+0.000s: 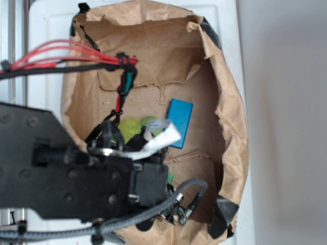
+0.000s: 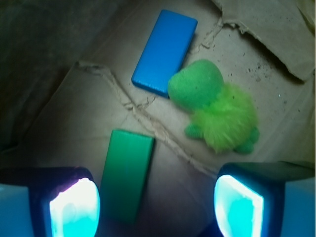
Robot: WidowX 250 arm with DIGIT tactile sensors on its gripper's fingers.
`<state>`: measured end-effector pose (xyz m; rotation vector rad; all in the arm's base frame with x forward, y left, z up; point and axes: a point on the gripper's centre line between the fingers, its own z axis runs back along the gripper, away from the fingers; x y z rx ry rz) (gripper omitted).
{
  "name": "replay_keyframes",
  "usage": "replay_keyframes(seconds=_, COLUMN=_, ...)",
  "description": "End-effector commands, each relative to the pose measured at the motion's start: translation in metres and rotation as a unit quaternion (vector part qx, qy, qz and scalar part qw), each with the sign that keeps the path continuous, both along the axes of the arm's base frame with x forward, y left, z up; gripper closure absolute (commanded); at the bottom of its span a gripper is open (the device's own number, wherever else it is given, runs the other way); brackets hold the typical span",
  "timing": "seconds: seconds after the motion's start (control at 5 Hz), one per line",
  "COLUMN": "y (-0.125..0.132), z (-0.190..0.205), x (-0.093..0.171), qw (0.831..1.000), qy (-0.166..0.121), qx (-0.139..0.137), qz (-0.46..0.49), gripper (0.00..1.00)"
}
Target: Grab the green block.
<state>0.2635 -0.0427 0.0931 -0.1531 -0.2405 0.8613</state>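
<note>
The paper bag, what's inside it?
Inside the paper bag lie a green block, a blue block and a fuzzy green plush toy touching the blue one. The open gripper hovers above. From outside, the arm covers most of the green block.

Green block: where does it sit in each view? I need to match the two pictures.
Exterior: almost hidden under the arm; only a small green sliver shows at the wrist's right edge, below the blue block.
Wrist: lower left, lying flat on the cardboard, just right of the left finger.
Shared landmark: the blue block, with the plush toy touching it.
</note>
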Motion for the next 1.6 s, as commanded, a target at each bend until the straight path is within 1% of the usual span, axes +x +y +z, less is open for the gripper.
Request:
replay_keyframes(seconds=0.0, y=0.004, z=-0.009, x=-0.011, qw=0.999, qy=-0.039, qx=-0.021, qz=0.012, gripper=0.0)
replay_keyframes(seconds=0.2, y=-0.004, z=-0.008, x=-0.021, qw=0.998, qy=-0.022, qx=-0.049, qz=0.04, gripper=0.0)
replay_keyframes(seconds=0.4, y=-0.007, z=-0.004, x=-0.021, qw=0.993, qy=0.001, qx=-0.074, qz=0.093, gripper=0.0)
replay_keyframes(seconds=0.6, y=-0.008, z=-0.007, x=-0.018, qw=0.989, qy=0.007, qx=-0.082, qz=0.119, gripper=0.0)
replay_keyframes(seconds=0.8, y=-0.012, z=-0.001, x=-0.014, qw=0.987, qy=0.002, qx=-0.095, qz=0.129, gripper=0.0)
replay_keyframes(seconds=1.0, y=-0.017, z=-0.001, x=-0.007, qw=0.987, qy=-0.003, qx=-0.098, qz=0.131, gripper=0.0)
replay_keyframes(seconds=1.2, y=-0.022, z=-0.007, x=0.004, qw=0.986, qy=-0.014, qx=-0.088, qz=0.138, gripper=0.0)
replay_keyframes(seconds=1.4, y=-0.022, z=-0.015, x=0.017, qw=0.986, qy=-0.012, qx=-0.08, qz=0.147, gripper=0.0)
